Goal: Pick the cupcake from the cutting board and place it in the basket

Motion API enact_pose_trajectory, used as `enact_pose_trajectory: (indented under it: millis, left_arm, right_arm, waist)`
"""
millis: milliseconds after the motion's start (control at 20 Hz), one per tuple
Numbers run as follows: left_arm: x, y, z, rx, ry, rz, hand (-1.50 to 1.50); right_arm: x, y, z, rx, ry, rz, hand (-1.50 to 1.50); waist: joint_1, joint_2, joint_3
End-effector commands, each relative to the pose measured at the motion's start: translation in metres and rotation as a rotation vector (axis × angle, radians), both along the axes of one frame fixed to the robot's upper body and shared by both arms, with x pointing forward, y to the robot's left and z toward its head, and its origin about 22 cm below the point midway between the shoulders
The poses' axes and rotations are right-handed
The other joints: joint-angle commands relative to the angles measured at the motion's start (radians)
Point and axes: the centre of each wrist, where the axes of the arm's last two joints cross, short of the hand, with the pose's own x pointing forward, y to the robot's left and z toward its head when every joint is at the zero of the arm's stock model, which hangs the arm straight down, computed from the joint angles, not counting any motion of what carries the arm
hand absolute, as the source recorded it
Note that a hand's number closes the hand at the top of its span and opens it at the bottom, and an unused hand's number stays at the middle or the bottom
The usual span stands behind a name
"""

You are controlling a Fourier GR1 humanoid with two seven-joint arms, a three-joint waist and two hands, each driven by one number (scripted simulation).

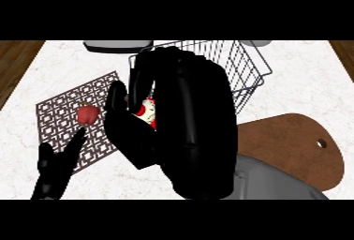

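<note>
– Two hands logged. Right hand [194, 140] is up off the surface [304, 84], fingers and thumb curled round the cupcake [146, 111]; only a red-and-white sliver shows.
– Clear of the cutting board [297, 145]?
– Yes. It appears short of the basket [249, 70], though the hand hides the near rim. Left hand [52, 176] rests open, lower left.
– Hazards?
– Early release would put it on the surface. Low travel could catch the wire rim and tip it.

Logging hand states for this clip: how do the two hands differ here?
The right hand curls round the cupcake; the left hand holds nothing, fingers up and open. The right hand fills the view's middle, in front of the wire basket; the left hand shows small at the lower left, by the patterned mat. Both are black.
</note>
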Motion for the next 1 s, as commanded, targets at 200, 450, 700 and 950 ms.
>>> enact_pose_trajectory:
  millis: [200, 450, 700, 950]
  left_arm:
    - [-0.003, -0.011, -0.021, -0.034, 0.106, 0.014, 0.00]
    - [0.009, -0.019, -0.018, -0.035, 0.097, 0.026, 0.00]
    - [-0.006, -0.009, -0.018, -0.032, 0.090, 0.005, 0.00]
    - [0.004, -0.016, -0.027, -0.045, 0.104, 0.018, 0.00]
  right_arm:
    - [0.062, -0.002, 0.024, -0.005, 0.143, -0.100, 1.50]
    - [0.086, 0.002, 0.007, 0.040, 0.157, -0.092, 1.50]
    - [0.099, 0.000, -0.013, 0.194, 0.242, -0.088, 1.50]
    - [0.133, -0.020, -0.043, 0.215, 0.221, -0.089, 1.50]
  waist:
    - [-0.016, 0.013, -0.006]
    - [-0.016, 0.015, -0.006]
    - [0.005, 0.014, -0.006]
    - [-0.007, 0.019, -0.006]
